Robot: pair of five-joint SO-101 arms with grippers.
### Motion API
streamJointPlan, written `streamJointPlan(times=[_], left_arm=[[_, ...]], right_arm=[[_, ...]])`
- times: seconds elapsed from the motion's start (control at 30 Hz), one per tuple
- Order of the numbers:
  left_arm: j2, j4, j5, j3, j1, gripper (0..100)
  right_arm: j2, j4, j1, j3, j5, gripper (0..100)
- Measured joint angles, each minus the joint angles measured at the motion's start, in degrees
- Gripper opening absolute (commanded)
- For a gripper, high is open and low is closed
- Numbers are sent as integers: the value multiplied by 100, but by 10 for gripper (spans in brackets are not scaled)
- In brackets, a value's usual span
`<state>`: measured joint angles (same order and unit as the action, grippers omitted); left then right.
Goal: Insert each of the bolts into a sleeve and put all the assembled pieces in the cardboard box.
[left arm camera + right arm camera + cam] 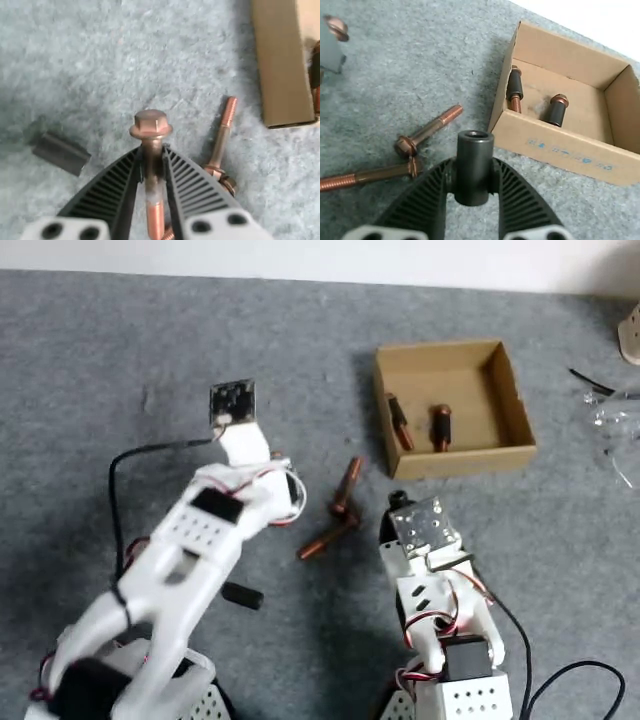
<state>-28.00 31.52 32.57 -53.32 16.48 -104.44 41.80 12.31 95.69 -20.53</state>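
Bare tabletop [120, 350] — wide stretch at the far left of the high view, open to passage. Gap between left arm [190, 540] and right arm [440, 590]: taken by two loose bolts, far bolt [347, 488] and near bolt [325, 540], heads together, barring a low sweep. Loose sleeve [243, 595] lying just beside the left arm, well apart from those bolts. Cardboard box [455, 462] — open above, walled on all sides; an assembled piece [399, 423] and a second piece [441, 427] on the left and middle of its floor, right part bare. Cables [600, 390] past the box, at the right edge.
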Motion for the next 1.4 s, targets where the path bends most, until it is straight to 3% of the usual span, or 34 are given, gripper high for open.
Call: streamJointPlan(times=[0.6,0.77,0.97,1.13,1.4], left_arm=[[-3754,-2532,-1371,-3349,-9,5],[-4782,-2998,-1398,-4149,-9,5],[-5978,-3007,-1407,-4290,-62,5],[-6892,-2602,-1407,-4290,-571,5],[-7525,-2462,-1257,-4273,-695,5]], right_arm=[[0,0,0,0,0,5],[0,0,0,0,0,5],[0,0,0,0,0,5],[0,-35,0,0,0,5],[0,-967,290,0,70,5]])
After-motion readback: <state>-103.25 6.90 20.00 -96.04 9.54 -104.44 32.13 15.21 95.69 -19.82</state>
